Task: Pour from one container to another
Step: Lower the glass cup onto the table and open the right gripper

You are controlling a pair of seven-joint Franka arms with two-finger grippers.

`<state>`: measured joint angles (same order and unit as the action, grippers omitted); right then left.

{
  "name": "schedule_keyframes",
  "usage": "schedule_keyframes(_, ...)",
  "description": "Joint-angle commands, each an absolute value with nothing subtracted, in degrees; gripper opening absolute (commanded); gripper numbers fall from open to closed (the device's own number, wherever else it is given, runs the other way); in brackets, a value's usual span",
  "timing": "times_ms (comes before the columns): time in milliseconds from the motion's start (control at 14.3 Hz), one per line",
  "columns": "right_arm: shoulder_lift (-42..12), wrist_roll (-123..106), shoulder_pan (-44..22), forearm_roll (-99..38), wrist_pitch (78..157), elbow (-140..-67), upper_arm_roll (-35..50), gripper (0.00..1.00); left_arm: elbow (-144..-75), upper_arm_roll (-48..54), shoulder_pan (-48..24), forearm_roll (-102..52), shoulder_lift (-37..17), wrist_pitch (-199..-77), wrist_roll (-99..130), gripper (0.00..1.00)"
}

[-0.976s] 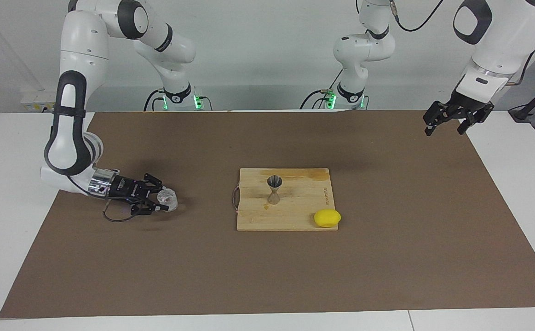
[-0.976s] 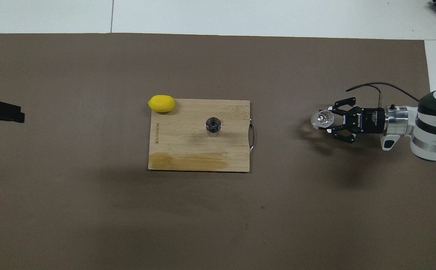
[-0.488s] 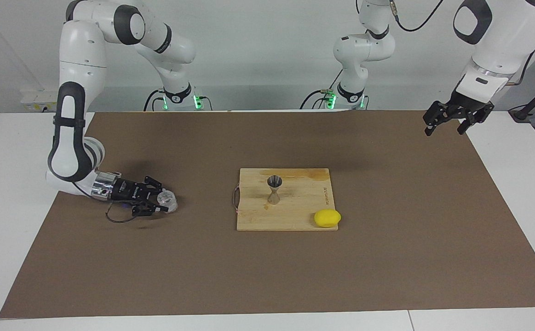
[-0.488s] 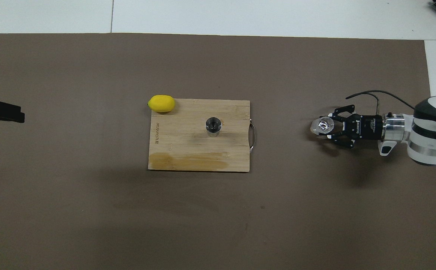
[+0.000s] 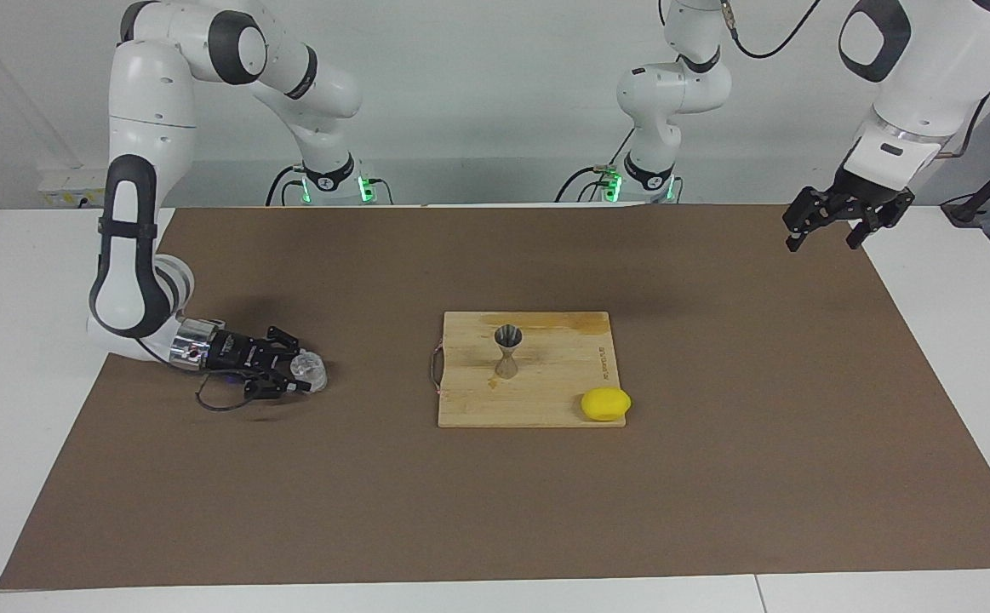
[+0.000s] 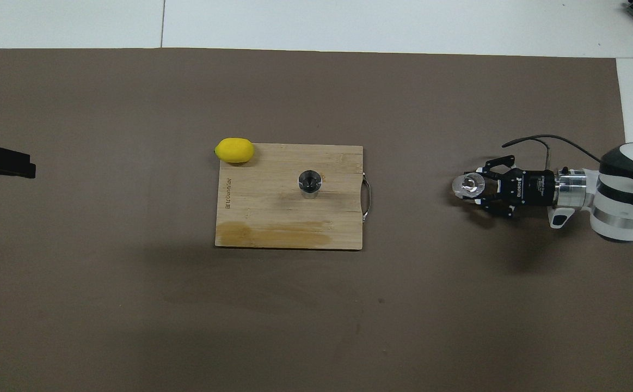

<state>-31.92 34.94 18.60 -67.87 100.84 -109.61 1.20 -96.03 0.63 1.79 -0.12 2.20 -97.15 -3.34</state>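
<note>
Your right claw (image 5: pixel 300 380), clamped on the glass cup (image 5: pixel 311 371), has lowered it to the surface; left claw (image 5: pixel 832 228) waits open.

White arms (image 5: pixel 154 102) — black grippers, cables

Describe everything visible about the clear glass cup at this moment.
The clear glass cup is small, short and cylindrical, with thick transparent walls that glint in the light. It stands upright, low on or just over the brown table mat toward the right arm's end; I cannot tell which. The right gripper, lying nearly level, is shut on it from the side. It is well apart from the wooden cutting board. Any contents cannot be made out.
</note>
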Motion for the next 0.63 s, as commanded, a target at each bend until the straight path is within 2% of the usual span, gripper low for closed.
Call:
schedule_keyframes(0,-31.90,32.34,19.60,-67.15,99.67,-109.86,2.02,0.00,-95.36,0.70,1.67,0.88,2.37,-96.42,-2.46,1.00)
schedule_keyframes(558,-32.43,32.26,19.51,-67.24,99.58,-110.21,3.43,0.00,-95.36,0.70,1.67,0.88,2.37,-96.33,-2.46,1.00)
